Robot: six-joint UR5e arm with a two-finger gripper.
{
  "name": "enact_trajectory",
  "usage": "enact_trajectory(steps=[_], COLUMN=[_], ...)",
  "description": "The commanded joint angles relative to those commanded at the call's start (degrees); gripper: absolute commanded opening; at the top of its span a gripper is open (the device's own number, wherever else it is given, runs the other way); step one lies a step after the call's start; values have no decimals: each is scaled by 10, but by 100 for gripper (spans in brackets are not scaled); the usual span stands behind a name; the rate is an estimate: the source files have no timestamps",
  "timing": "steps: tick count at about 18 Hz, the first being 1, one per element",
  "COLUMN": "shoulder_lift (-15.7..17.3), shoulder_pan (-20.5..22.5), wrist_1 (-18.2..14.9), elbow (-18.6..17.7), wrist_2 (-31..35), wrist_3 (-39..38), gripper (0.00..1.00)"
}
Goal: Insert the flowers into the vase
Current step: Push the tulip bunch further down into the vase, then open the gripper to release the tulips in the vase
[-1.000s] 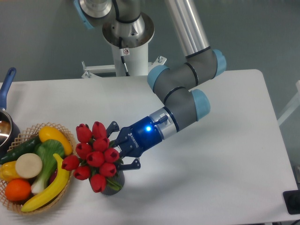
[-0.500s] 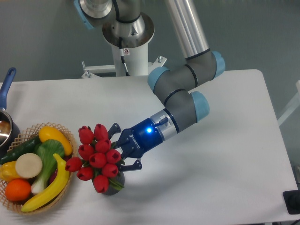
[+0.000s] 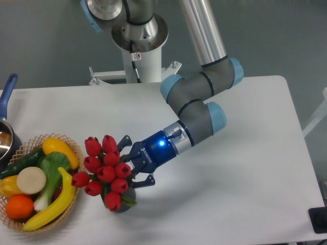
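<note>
Blue two-finger tool (image 3: 132, 168) clamped on bunch of glossy red tulip buds (image 3: 104, 171), lower left of frame; stems angle down into small dark ribbed vase (image 3: 124, 201) directly beneath, bunch tilted leftward.

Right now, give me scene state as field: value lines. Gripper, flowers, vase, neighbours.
gripper: well above the table, at the flower stems; whether its fingers are shut cannot be told, the buds hide them
flowers: red tulip bunch, tilted, buds toward the basket
vase: dark, mostly hidden under the bunch, only its right side shows
stems in vase: cannot tell
basket: wicker, left of the vase, full of toy fruit and vegetables
pot: blue handle, at the left edge
</note>
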Motion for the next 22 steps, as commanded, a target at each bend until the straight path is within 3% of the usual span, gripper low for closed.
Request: enact_trajectory(steps=[2,3,9,13,22], shoulder_lift=[1,1,1,2,5], shoulder_pan=[0,0,0,1,11], wrist_1=[0,0,0,0,3], elbow=[0,0,0,0,-4], wrist_2=[0,0,0,0,14], wrist_3=[0,1,18,18,19], gripper=[62,79,95,99,100])
